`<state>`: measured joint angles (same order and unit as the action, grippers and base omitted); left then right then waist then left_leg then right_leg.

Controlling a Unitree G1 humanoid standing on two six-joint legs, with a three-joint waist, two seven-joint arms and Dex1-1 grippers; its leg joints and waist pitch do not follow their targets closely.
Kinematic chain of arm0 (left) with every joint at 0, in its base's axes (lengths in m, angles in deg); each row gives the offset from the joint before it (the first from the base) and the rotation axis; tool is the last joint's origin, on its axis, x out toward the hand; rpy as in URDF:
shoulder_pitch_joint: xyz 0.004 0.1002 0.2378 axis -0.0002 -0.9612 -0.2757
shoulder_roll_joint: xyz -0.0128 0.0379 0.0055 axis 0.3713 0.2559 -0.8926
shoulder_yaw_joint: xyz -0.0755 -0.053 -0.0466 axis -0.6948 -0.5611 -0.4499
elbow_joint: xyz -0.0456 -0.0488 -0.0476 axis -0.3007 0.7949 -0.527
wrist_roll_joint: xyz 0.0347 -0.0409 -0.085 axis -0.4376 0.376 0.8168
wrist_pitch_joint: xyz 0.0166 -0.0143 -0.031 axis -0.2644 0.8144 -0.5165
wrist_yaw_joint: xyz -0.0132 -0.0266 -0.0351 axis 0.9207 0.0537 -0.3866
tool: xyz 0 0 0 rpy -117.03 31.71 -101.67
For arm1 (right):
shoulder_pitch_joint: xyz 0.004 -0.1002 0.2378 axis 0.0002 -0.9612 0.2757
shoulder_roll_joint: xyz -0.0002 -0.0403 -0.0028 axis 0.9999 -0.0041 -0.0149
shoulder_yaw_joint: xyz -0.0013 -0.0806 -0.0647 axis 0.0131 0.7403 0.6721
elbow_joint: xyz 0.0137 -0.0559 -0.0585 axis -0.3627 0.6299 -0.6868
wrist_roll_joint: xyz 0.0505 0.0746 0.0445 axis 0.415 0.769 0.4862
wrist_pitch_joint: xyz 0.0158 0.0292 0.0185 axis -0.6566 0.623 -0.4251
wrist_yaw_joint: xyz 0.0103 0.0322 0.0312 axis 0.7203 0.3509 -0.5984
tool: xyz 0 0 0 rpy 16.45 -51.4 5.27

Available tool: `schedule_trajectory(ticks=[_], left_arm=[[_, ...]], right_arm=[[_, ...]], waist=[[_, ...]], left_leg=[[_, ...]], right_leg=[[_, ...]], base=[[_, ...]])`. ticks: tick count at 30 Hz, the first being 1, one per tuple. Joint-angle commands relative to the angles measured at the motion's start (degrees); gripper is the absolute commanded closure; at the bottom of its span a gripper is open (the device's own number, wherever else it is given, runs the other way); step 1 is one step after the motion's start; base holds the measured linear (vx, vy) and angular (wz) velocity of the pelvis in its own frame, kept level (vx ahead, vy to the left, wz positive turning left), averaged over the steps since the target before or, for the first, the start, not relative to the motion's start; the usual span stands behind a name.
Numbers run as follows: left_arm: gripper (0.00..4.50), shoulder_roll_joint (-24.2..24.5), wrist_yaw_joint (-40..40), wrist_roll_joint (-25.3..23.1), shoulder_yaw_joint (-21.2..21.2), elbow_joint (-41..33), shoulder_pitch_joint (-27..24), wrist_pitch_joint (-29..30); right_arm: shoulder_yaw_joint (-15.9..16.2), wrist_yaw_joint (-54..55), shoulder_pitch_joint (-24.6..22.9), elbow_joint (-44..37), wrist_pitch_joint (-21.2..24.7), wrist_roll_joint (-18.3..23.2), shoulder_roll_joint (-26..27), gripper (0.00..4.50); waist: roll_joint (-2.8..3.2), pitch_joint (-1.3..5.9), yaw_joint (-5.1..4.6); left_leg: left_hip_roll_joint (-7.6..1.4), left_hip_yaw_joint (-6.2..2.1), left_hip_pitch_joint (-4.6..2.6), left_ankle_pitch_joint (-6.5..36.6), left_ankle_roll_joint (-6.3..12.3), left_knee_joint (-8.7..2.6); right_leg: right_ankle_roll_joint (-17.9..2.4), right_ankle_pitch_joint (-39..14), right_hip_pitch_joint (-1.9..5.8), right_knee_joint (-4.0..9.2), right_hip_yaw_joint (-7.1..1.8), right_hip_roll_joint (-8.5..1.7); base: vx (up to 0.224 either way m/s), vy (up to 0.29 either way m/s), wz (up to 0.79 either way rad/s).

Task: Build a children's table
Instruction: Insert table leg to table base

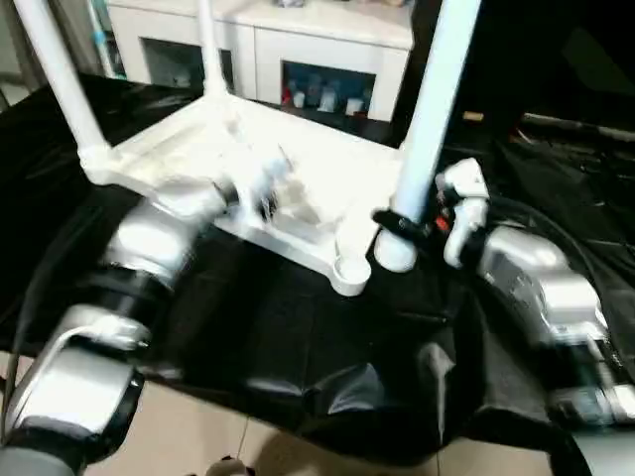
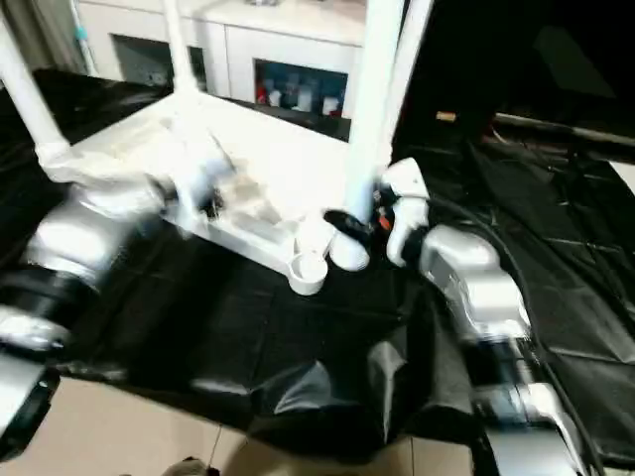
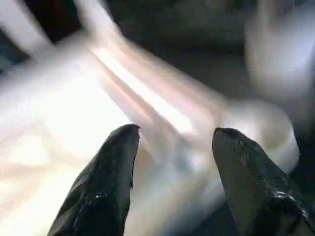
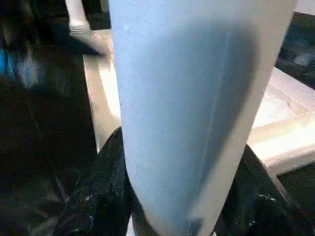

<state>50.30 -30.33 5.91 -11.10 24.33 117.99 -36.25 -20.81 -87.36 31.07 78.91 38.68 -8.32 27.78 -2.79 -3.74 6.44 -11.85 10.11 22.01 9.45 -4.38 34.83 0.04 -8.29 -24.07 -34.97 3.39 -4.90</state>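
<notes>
The children's table top point(image 1: 298, 149) lies upside down on black cloth, ribbed underside up. Three white legs point(image 1: 60, 79) point(image 1: 208, 50) stand in its corner sockets. The near corner socket point(image 1: 349, 270) is empty. My right gripper point(image 1: 397, 223) is shut on a fourth leg point(image 1: 432, 119), held upright, its lower end just right of that empty socket. In the right wrist view the leg point(image 4: 182, 98) sits between the black fingers point(image 4: 98, 196). My left gripper point(image 1: 263, 193) hovers over the underside, open, with a rib point(image 3: 162, 108) beyond its fingertips.
A white cabinet with glass doors point(image 1: 298, 59) stands behind the work surface. The black cloth point(image 1: 298, 347) drapes over the front edge, with tiled floor point(image 1: 198, 436) below. A dark cable point(image 1: 556, 233) loops over my right forearm.
</notes>
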Motion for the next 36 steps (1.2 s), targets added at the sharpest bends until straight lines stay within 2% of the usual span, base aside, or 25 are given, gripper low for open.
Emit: schedule_trajectory(ticks=[1,2,3,4,5,6,7,8,9,13,14,15,17,18,19,21,22,23,25,28,30,32,34,35,36], left_arm=[[1.74,-0.5,-1.75,-5.4,3.23,4.86,1.54,-3.22],[1.74,-2.14,0.05,-9.82,4.88,11.97,3.44,-6.35],[1.74,-2.14,0.05,-9.82,4.88,11.97,3.44,-6.35],[1.74,-3.58,2.9,-11.81,5.75,17.49,5.39,-9.36],[1.74,-3.58,2.9,-11.81,5.75,17.49,5.39,-9.36],[1.74,-4.08,3.65,-12.1,5.95,18.99,6.05,-9.77],[1.74,-4.82,4.56,-12.33,6.16,21.14,7.0,-10.19],[1.74,-5.82,6.06,-12.22,5.97,23.26,7.92,-10.2],[1.74,-6.77,8.15,-12.55,6.09,25.36,8.81,-10.68],[1.74,-8.13,10.13,-13.09,5.66,27.88,9.8,-11.55],[1.74,-9.18,12.57,-14.29,4.93,30.24,10.75,-12.43],[1.74,-9.18,12.57,-14.29,4.93,30.24,10.75,-12.43],[1.74,-9.9,13.36,-16.09,5.02,32.27,11.35,-13.93],[1.74,-10.17,12.73,-16.88,5.45,32.97,11.38,-14.7],[1.74,-10.41,12.41,-17.4,5.77,33.75,11.52,-15.35],[1.74,-10.57,12.25,-17.68,5.92,34.25,11.62,-15.73],[1.74,-10.82,12.33,-18.13,6.25,34.86,11.76,-15.87],[1.74,-11.1,11.94,-18.7,6.78,35.28,11.98,-16.03],[2.03,-11.83,10.14,-19.58,7.33,35.95,12.33,-16.94],[2.16,-12.59,4.14,-20.16,6.75,36.54,12.44,-17.56],[2.46,-12.62,1.19,-20.75,7.18,36.69,12.46,-17.42],[2.57,-12.45,-2.43,-21.29,7.57,36.93,12.58,-16.44],[2.57,-12.24,-4.44,-21.97,7.93,37.27,12.85,-15.4],[2.79,-12.15,-4.95,-22.25,8.11,37.38,12.97,-15.03],[2.88,-12.01,-6.6,-22.44,8.27,37.5,13.27,-13.97]], right_arm=[[-0.26,0.93,-0.83,-2.94,1.07,0.04,-0.83,2.66],[-0.41,1.79,-2.48,-5.33,2.06,0.48,-1.0,2.66],[-0.41,1.79,-2.48,-5.33,2.06,0.48,-1.0,2.66],[-0.83,2.37,-4.26,-8.02,3.44,0.37,-1.37,2.66],[-0.83,2.37,-4.26,-8.02,3.44,0.37,-1.37,2.66],[-1.13,2.45,-5.0,-9.08,4.16,0.56,-1.6,2.66],[-1.55,2.6,-6.0,-10.59,5.17,0.86,-1.94,2.66],[-1.97,2.91,-7.08,-12.31,6.28,1.14,-2.39,2.66],[-2.35,3.23,-8.3,-14.29,7.49,1.5,-2.87,2.66],[-2.89,3.72,-10.15,-17.3,9.39,2.22,-3.64,2.66],[-3.08,3.93,-11.55,-19.59,10.91,2.69,-4.42,2.66],[-3.08,3.93,-11.55,-19.59,10.91,2.69,-4.42,2.66],[-3.32,4.13,-12.72,-21.7,12.4,3.06,-5.06,2.66],[-3.43,4.15,-13.21,-22.62,12.95,3.18,-5.36,2.66],[-3.53,4.31,-13.61,-23.57,13.64,3.35,-5.59,2.66],[-3.58,4.44,-13.84,-24.14,14.07,3.47,-5.72,2.66],[-3.74,4.58,-14.13,-24.73,14.47,3.58,-5.9,2.66],[-4.0,4.76,-14.26,-25.01,14.67,3.67,-6.01,2.66],[-4.11,5.2,-14.34,-25.34,14.93,3.81,-6.14,2.66],[-3.88,5.4,-14.01,-25.18,15.1,3.78,-6.07,2.66],[-3.68,5.4,-13.68,-24.81,14.9,3.68,-6.05,2.66],[-3.43,5.38,-13.17,-24.32,14.7,3.67,-6.14,2.66],[-3.15,5.28,-12.67,-23.76,14.41,3.62,-6.31,2.66],[-3.01,5.24,-12.44,-23.47,14.25,3.55,-6.37,2.66],[-2.68,5.06,-11.97,-22.75,13.82,3.26,-6.48,2.66]], waist=[[1.18,4.88,0.02],[1.49,4.9,-0.07],[1.33,4.86,-0.16],[1.78,4.84,-0.1],[1.65,4.9,0.05],[2.0,4.86,-0.07],[1.76,4.79,0.02],[2.09,4.61,-0.24],[2.11,4.73,-0.26],[2.12,4.64,-0.33],[2.34,4.66,-0.56],[2.23,4.71,-0.48],[2.44,4.48,-0.72],[2.77,4.33,-0.92],[2.56,4.36,-0.98],[2.53,4.28,-1.2],[3.02,4.39,-1.28],[2.9,4.56,-1.53],[2.86,4.64,-1.66],[2.99,4.93,-1.51],[2.84,5.03,-1.55],[3.09,5.12,-1.54],[3.01,5.1,-1.58],[2.75,5.15,-1.49],[2.93,5.13,-1.49]], left_leg=[[-0.48,-0.17,-1.32,13.69,-3.0,-4.48],[-0.42,-0.23,-1.34,14.15,-2.76,-4.34],[-0.34,-0.19,-1.19,14.28,-2.52,-4.4],[-0.39,-0.22,-1.31,14.92,-2.35,-4.35],[-0.43,-0.2,-1.48,15.17,-2.35,-4.26],[-0.51,-0.36,-1.39,15.39,-2.27,-4.34],[-0.53,-0.33,-1.44,15.68,-2.04,-4.32],[-0.38,-0.16,-1.41,16.0,-1.82,-4.28],[-0.39,-0.22,-1.46,16.09,-1.67,-4.21],[-0.44,-0.29,-1.49,16.5,-1.09,-4.26],[-0.38,-0.34,-1.38,16.72,-1.12,-4.3],[-0.35,-0.3,-1.48,16.78,-0.99,-4.22],[-0.29,-0.41,-1.58,17.91,-0.71,-4.31],[-0.18,-0.47,-1.55,18.31,-0.64,-4.31],[-0.25,-0.48,-1.56,18.56,-0.66,-4.37],[-0.15,-0.57,-1.45,18.65,-0.33,-4.37],[-0.14,-0.68,-1.42,18.71,-0.39,-4.34],[-0.11,-0.7,-1.34,18.51,-0.23,-4.27],[-0.16,-0.7,-1.09,17.25,0.1,-4.29],[-0.25,-0.6,-0.93,15.2,0.69,-4.24],[-0.28,-0.52,-0.78,13.66,1.07,-4.23],[-0.38,-0.46,-0.89,12.89,1.43,-4.19],[-0.39,-0.4,-0.87,12.69,1.58,-4.17],[-0.44,-0.41,-0.85,12.12,1.79,-4.15],[-0.47,-0.35,-0.85,11.71,1.97,-4.13]], right_leg=[[-9.19,-11.2,3.42,3.62,-1.95,-2.47],[-9.51,-11.78,3.5,3.67,-1.93,-2.55],[-9.25,-12.5,3.58,3.87,-1.96,-2.49],[-9.28,-13.77,3.52,4.24,-1.93,-2.59],[-9.35,-14.12,3.49,4.24,-1.89,-2.67],[-9.95,-14.56,3.54,4.0,-1.83,-2.79],[-9.87,-15.59,3.51,4.18,-1.75,-2.73],[-9.64,-16.3,3.38,4.43,-1.83,-2.52],[-9.27,-17.37,3.55,4.53,-1.79,-2.58],[-8.72,-19.27,3.42,5.03,-1.57,-2.52],[-8.51,-19.71,3.51,5.08,-1.53,-2.46],[-8.17,-19.92,3.46,5.25,-1.48,-2.37],[-7.24,-22.51,3.29,5.76,-1.32,-2.39],[-6.84,-23.7,3.22,5.93,-1.26,-2.38],[-6.57,-24.27,3.28,6.02,-1.21,-2.4],[-5.93,-25.8,3.3,6.23,-1.03,-2.44],[-6.0,-25.98,3.35,6.16,-1.0,-2.52],[-5.82,-25.87,3.43,6.27,-0.93,-2.48],[-6.33,-24.5,3.51,6.2,-0.94,-2.5],[-8.19,-20.76,3.72,5.77,-1.06,-2.68],[-9.21,-17.86,3.92,5.45,-1.14,-2.7],[-10.5,-15.72,3.93,5.11,-1.24,-2.82],[-11.05,-14.97,3.97,5.0,-1.28,-2.82],[-11.48,-14.28,4.08,4.75,-1.3,-2.92],[-11.8,-13.43,4.07,4.7,-1.37,-2.91]], base=[[0.0,0.0,0.0],[0.0,0.0,0.0],[0.0,0.0,0.0],[0.0,0.0,0.0],[0.0,0.0,0.0],[0.0,0.0,0.0],[0.0,0.0,0.0],[0.0,0.0,0.0],[0.0,0.0,0.0],[0.0,0.0,0.0],[0.0,0.0,0.0],[0.0,0.0,0.0],[0.0,0.0,0.0],[0.0,0.0,0.0],[0.0,0.0,0.0],[0.0,0.0,0.0],[0.0,0.0,0.0],[0.0,0.0,0.0],[0.0,0.0,0.0],[0.0,0.0,0.0],[0.0,0.0,0.0],[0.0,0.0,0.0],[0.0,0.0,0.0],[0.0,0.0,0.0],[0.0,0.0,0.0]])
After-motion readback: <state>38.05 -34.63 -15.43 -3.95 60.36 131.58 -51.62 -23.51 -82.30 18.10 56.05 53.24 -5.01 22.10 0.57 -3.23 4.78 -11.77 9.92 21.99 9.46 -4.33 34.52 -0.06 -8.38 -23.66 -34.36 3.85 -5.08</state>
